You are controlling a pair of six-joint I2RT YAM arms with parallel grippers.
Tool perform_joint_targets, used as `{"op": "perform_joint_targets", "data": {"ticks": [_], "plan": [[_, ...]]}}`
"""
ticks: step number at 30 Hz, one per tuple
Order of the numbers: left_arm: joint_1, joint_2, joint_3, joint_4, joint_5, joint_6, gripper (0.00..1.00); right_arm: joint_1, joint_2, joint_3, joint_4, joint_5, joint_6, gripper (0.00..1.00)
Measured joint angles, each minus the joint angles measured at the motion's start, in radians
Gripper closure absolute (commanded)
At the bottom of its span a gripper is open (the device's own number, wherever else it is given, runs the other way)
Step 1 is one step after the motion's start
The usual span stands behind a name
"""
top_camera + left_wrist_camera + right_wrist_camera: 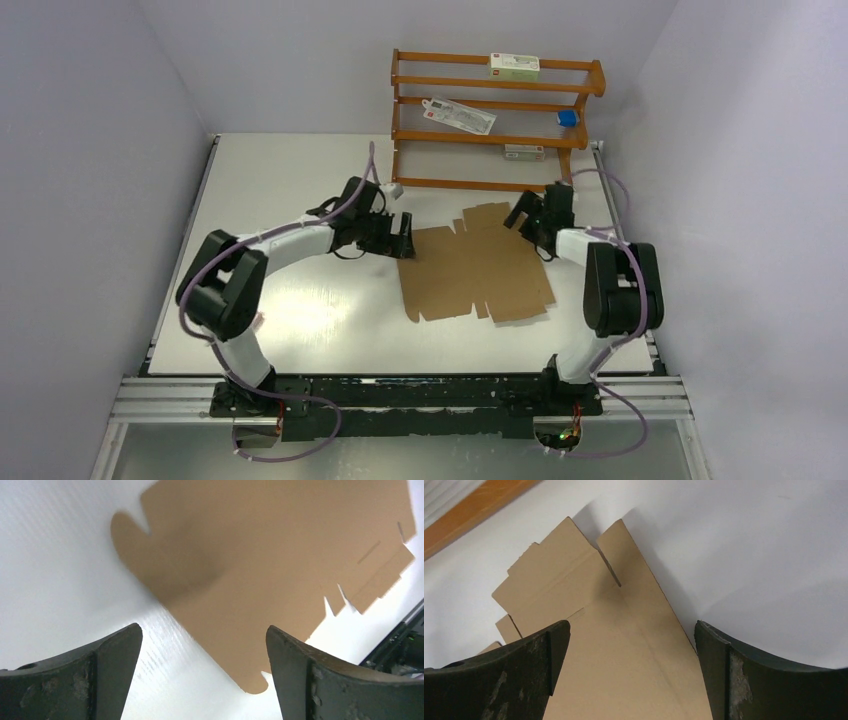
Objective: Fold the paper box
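Note:
The paper box [475,270] is a flat brown die-cut cardboard sheet lying unfolded on the white table, with flaps and tabs round its edges. My left gripper [402,238] hovers at the sheet's far left corner, jaws wide open and nothing between them. From the left wrist the paper box [260,565] fills the upper view past my left gripper [204,637]. My right gripper [522,218] stands open over the sheet's far right edge. The right wrist shows the paper box [624,650] running under my right gripper [632,632], one finger over the cardboard, the other beside its edge.
An orange wooden rack [495,120] stands at the back of the table, just beyond the sheet, holding small white cartons [514,67] and a blue item [567,118]. Its base rail [469,517] shows in the right wrist view. Grey walls close in both sides.

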Motion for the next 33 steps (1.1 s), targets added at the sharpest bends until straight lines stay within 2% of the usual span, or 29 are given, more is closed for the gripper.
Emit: {"op": "perform_joint_targets", "data": {"ticks": [12,17,22,27,33], "plan": [[0.134,-0.278,-0.116,-0.042,-0.017,0.005,0.02,0.301,0.304,0.362,-0.003,-0.176,-0.125,0.02],[0.19,-0.355,-0.159,-0.077,-0.027,0.018,0.01,0.402,0.383,0.48,-0.026,-0.266,-0.164,0.03],[0.252,-0.368,-0.192,-0.084,-0.007,0.019,0.02,0.467,0.401,0.558,-0.071,-0.33,-0.201,0.01],[0.285,-0.314,-0.166,-0.097,0.06,0.022,0.02,0.449,0.308,0.497,-0.096,-0.317,-0.215,0.0],[0.285,-0.144,0.002,-0.129,0.135,0.048,0.01,0.238,0.023,0.264,-0.101,-0.258,-0.181,0.0]]}}
